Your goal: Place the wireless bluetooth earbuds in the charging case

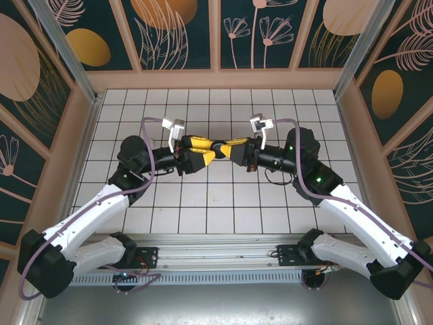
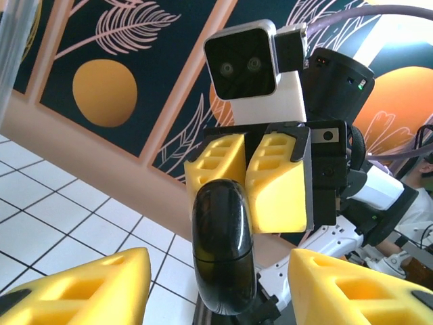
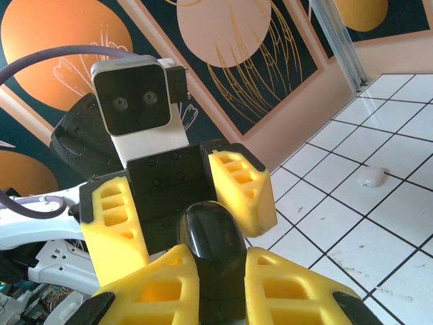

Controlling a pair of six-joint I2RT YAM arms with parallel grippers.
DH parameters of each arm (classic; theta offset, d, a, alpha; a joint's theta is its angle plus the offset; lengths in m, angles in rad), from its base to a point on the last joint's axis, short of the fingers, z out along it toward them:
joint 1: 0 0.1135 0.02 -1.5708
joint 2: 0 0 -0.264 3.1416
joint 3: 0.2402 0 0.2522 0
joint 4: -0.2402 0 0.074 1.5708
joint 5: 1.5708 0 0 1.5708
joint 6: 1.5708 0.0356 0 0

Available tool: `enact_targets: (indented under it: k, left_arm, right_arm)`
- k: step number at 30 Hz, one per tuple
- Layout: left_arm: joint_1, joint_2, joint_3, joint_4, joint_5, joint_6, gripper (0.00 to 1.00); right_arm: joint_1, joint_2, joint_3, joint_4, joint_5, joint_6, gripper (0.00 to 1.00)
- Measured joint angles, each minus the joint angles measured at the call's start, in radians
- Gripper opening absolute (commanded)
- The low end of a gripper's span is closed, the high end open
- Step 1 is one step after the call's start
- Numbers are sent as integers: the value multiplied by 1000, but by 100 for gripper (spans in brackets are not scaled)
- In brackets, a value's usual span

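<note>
Pinching the black charging case (image 3: pixel 213 250), right jaws; left jaws spread; whitish earbud (image 3: pixel 371 177) on tiles (image 3: pixel 338 237).

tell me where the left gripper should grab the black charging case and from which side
Grip the free rounded end of the charging case, the part sticking out past the right gripper, which is shut on the other end. Come straight in along its long axis with the open left gripper, its fingers closing across the narrow curved sides. That is probably the steadiest hold on a capsule shape.
</note>
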State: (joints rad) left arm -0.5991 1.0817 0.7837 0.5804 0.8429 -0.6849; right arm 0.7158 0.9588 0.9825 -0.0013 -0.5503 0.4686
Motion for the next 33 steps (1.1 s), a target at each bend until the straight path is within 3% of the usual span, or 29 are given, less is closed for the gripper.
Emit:
enact_targets:
  k: [4, 10, 12, 15, 18, 25, 28, 33]
  left_arm:
    - [0, 24, 0, 3, 16, -3, 49]
    - [9, 47, 0, -1, 19, -16, 17]
    - [10, 47, 0, -6, 19, -9, 23]
    - [9, 39, 0, -27, 13, 18, 47]
    - [8, 26, 0, -56, 10, 31, 51]
    - [8, 13, -2, -61, -5, 37, 39]
    - [8, 11, -8, -60, -11, 37, 38]
    - [8, 12, -12, -53, -13, 23, 17]
  right_arm:
    - [0, 25, 0, 0, 0, -1, 6]
    - [0, 58, 0, -2, -5, -10, 5]
    - [0, 58, 0, -2, -7, -19, 4]
    - [0, 58, 0, -5, 0, -18, 4]
    - [-1, 58, 0, -3, 8, -18, 3]
    - [-1, 58, 0, 6, 11, -13, 3]
    - [-1, 58, 0, 17, 11, -6, 3]
    - [-1, 52, -10, 35, 11, 12, 3]
